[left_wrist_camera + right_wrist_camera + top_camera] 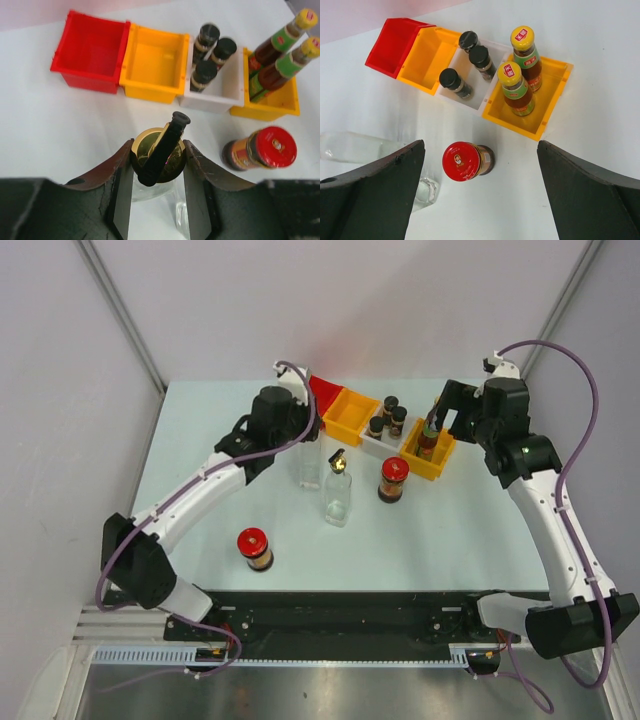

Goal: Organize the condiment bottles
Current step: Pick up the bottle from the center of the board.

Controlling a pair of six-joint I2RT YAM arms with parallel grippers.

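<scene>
condiment bottles on a pale tabletop (pixel 450 530), closed in by plain grey walls (pixel 350 300).
a clear glass bottle (pixel 309 465) is clamped at its gold top between the left jaws, near a second glass bottle (pixel 338 495). the right jaws are spread wide above a red-lidded jar (pixel 465 161), with nothing held. another red-lidded jar (pixel 255 549) is stood apart toward the near edge. black-capped shakers (pixel 205 75) are kept in the white bin (pixel 210 102), two sauce bottles (pixel 517 90) in the end orange bin (pixel 515 125).
</scene>
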